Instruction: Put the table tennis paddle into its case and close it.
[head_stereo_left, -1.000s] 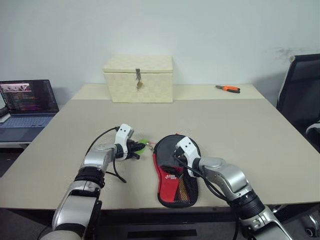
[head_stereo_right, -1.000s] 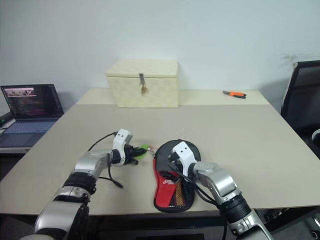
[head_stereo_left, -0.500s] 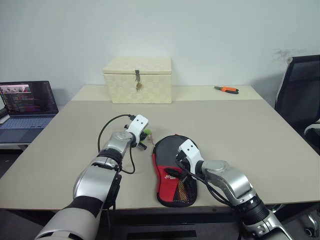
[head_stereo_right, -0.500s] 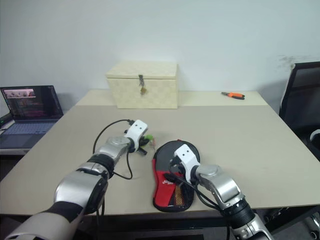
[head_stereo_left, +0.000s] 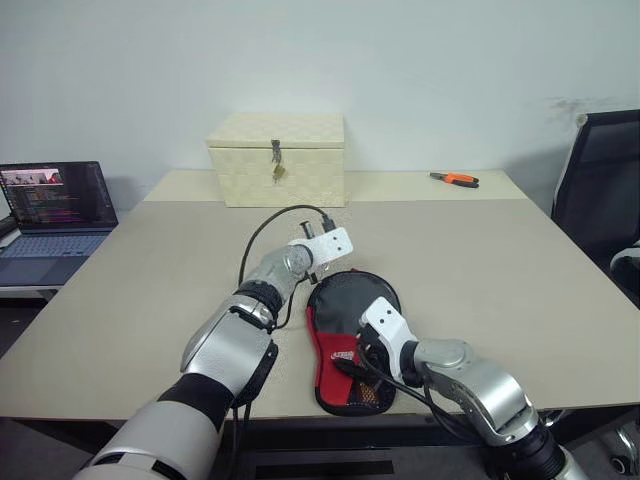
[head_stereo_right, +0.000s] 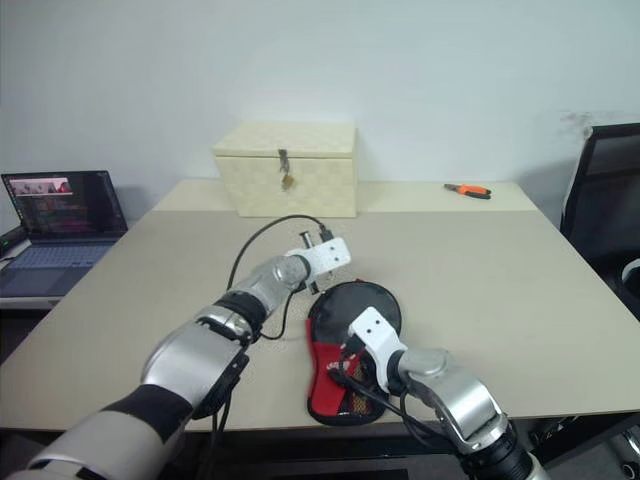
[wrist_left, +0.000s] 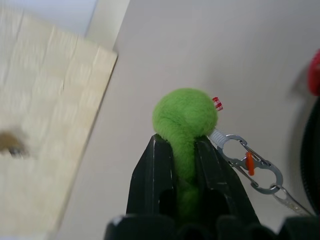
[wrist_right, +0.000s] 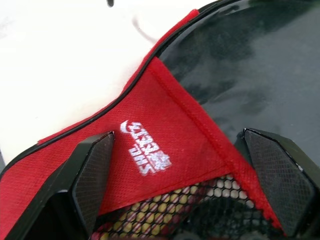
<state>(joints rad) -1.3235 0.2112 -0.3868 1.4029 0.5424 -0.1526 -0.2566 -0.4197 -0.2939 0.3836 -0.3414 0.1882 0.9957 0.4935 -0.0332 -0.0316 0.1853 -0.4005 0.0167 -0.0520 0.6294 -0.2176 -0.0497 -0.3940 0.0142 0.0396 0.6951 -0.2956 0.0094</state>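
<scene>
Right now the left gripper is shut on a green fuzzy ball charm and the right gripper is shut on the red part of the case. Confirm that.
One thing is wrong. The right gripper is open: the right wrist view shows its fingers spread wide over the case. The left gripper is indeed shut on the green fuzzy ball charm.

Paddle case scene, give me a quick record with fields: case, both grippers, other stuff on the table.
case: case flat on table, near front edge
left gripper: left gripper shut on green plush zipper pull, carabiner attached
right gripper: right gripper open over case's red part
other: cream latched box, orange-handled tool
</scene>
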